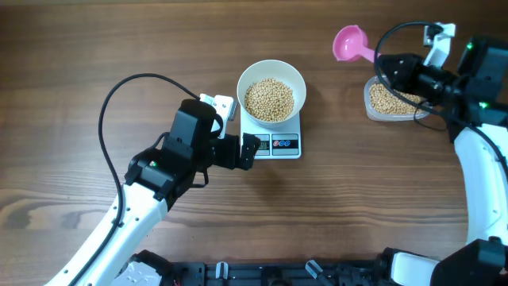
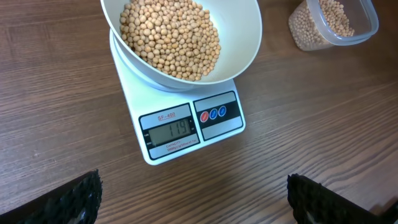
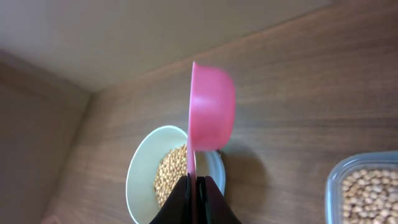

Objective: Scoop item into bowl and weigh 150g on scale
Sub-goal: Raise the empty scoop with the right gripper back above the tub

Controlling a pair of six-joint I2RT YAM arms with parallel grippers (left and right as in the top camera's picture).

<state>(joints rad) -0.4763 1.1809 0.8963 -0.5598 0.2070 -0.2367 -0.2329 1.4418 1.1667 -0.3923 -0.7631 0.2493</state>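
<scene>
So far we have a good share of the work behind us: the round plain white bowl (image 1: 271,93) sits on the small white digital kitchen scale (image 1: 274,141) in the middle of the wooden desk (image 1: 357,206), and a heap of small round tan-beige beans (image 1: 269,99) already fills its bottom. In the left wrist view the grey display appears to read somewhat over a hundred, so we judge that the target is not yet met and at least one more helping is needed. Our right hand (image 3: 193,186) is clamped tight on the handle of the pink plastic scoop (image 1: 349,43), which hangs on edge over the far side of the desk, between the bowl and the clear rectangular plastic tub (image 1: 390,101); we cannot tell whether any beans lie in it. The tub holds plenty more beans. Our left hand (image 1: 251,150) hangs fully spread and empty just beside the display edge of the scale, touching nothing we can make out. What remains, as we judge it, is to dip into the tub, tip into the bowl and watch the reading.
</scene>
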